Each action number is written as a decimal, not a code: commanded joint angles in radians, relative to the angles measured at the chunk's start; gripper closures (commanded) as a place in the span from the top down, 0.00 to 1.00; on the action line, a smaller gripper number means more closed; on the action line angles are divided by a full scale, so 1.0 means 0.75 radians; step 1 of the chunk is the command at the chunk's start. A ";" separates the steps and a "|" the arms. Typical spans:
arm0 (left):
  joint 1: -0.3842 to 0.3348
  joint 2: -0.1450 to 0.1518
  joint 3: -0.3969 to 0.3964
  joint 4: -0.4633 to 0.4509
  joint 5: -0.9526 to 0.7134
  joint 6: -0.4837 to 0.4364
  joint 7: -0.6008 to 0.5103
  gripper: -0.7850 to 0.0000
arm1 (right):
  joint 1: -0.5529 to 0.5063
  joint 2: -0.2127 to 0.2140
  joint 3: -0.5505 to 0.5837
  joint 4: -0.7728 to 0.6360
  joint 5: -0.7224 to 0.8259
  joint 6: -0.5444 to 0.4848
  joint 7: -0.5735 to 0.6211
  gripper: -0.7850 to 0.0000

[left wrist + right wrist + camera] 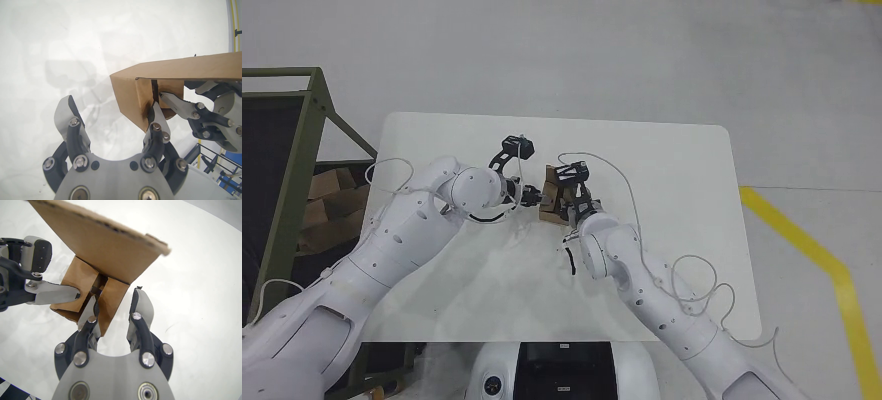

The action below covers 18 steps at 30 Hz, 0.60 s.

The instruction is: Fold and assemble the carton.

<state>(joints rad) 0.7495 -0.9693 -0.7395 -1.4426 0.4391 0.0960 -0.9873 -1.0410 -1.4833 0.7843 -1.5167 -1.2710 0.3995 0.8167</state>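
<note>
Left gripper (112, 101): nearest your lens, grey metal with black pads. Its fingers are spread and hold nothing. One fingertip (157, 117) presses a short inner flap (144, 98) of the brown corrugated cardboard carton (189, 66); the other hangs free above the white rounded table (56, 47).
Right gripper (115, 294): likewise released, with one finger inside the opening and one outside. The second inner flap (111, 302) stands loose between them.
Step in hand: you appear to be turning the two short end flaps inward, one arm on each. This end is not yet closed.
Next move: it likely calls for pushing both flaps square across the opening. Then draw the inside finger clear so the wide flap can come down without trapping it.
Table: it carries the work near its middle.
Carton: it sits between the grippers, squared into a tube with plain walls. You cannot tell whether it rests on the table or hangs just above it.
Wide outer flap (105, 243): it splays outward over the opening and shows its raw fluted edge.
Inner flaps: both are partly turned in and look darkened where the fingers bear on them.
Slot (98, 283): a dark gap shows between the two flaps.
</note>
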 commanded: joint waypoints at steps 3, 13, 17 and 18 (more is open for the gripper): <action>-0.001 -0.010 0.002 0.001 0.003 0.000 -0.003 0.85 | -0.001 -0.007 0.005 0.002 -0.004 -0.008 0.004 0.37; -0.007 -0.032 0.003 0.016 0.016 0.001 -0.008 0.71 | -0.003 -0.022 0.020 0.011 -0.015 -0.032 0.006 0.30; -0.010 -0.040 0.003 0.024 0.020 0.000 -0.014 0.68 | -0.005 -0.028 0.027 0.016 -0.015 -0.039 0.005 0.29; -0.010 -0.042 0.003 0.025 0.021 0.000 -0.014 0.67 | -0.005 -0.029 0.028 0.017 -0.016 -0.041 0.004 0.29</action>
<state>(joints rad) 0.7424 -0.9990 -0.7372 -1.4253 0.4540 0.0961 -0.9978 -1.0445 -1.5041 0.8041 -1.5049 -1.2825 0.3703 0.8205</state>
